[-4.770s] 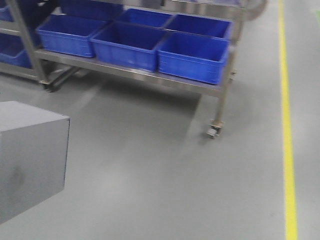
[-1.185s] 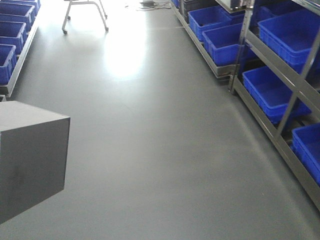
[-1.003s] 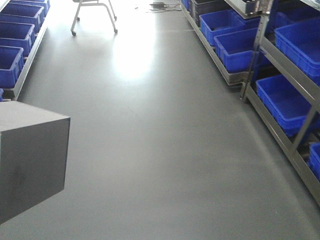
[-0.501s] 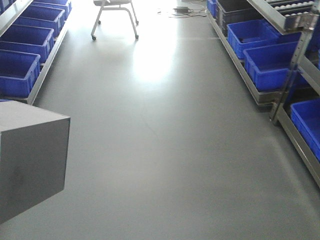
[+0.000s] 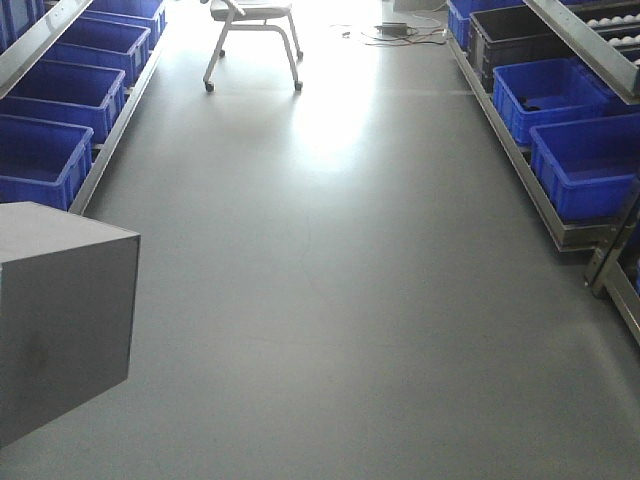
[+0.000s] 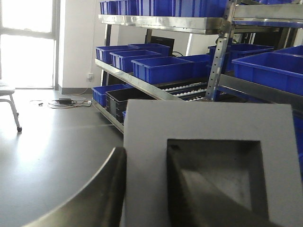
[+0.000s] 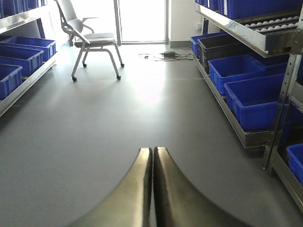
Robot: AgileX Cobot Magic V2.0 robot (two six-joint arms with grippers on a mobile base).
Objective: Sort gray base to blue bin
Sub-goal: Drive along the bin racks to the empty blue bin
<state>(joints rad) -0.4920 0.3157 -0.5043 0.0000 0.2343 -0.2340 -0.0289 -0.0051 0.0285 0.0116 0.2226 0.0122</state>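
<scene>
My left gripper [image 6: 142, 189] pinches one wall of the gray base [image 6: 208, 123], one finger outside, one in its square hollow. My right gripper [image 7: 152, 161] is closed finger against finger, above the gray floor [image 7: 94, 123] between racks [image 7: 236, 28] of blue crates [image 7: 251, 97]

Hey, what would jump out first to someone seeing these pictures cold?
A matte gray block with a square hollow fills the left wrist view, pinched by the left gripper. Rows of deep blue plastic crates line both sides of a gray aisle, with a pale metal-legged chair at its bright far end.
</scene>
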